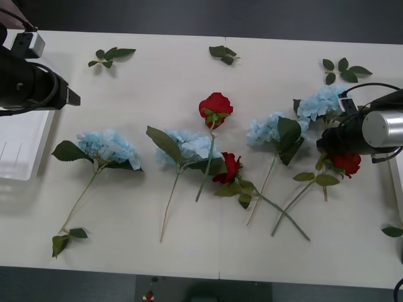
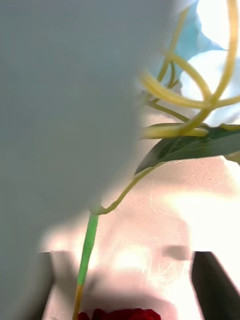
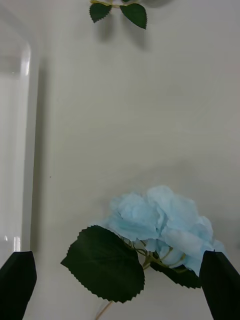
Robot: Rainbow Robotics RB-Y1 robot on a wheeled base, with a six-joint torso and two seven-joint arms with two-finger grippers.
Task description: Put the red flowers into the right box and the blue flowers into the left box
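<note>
A: So where was the right gripper [image 1: 334, 148]?
B: Low over the table [image 1: 189, 245] on the robot's right, right at a red rose [image 1: 346, 163] lying under its tip. In the wrist view, the rose head [image 2: 122, 314] sat betw. the black fingers [image 2: 215, 282], which stood apart w/ nothing clamped yet.

A: And the left gripper [image 1: 70, 97]?
B: Hovering by the left box [image 1: 25, 148], jaws open, empty. Its wrist cam looked down on a blue hydrangea [image 3: 160, 225] and the bin's rim [image 3: 25, 150] beside it.

A: Where was everything else?
B: All on the table, I'd say nothing sorted. Four blue heads: far left [image 1: 108, 148], centre [image 1: 189, 146], right of centre [image 1: 267, 129], and one [image 1: 321, 100] just behind the right arm. Two more roses mid-table, one upright-ish [image 1: 215, 108], one [image 1: 230, 167] lower w/ stems crossing near it.

A: Risks?
B: Mainly tangling, prob. Blue hydrangea stems and a leaf [image 2: 195, 145] hung close around the right gripper's approach, so closing there could catch a hydrangea stem too and drag it along. Also, pinching the bloom instead of the stem might let it slip. Crossed stems [image 1: 283, 217] nearby could shift if tugged.
</note>
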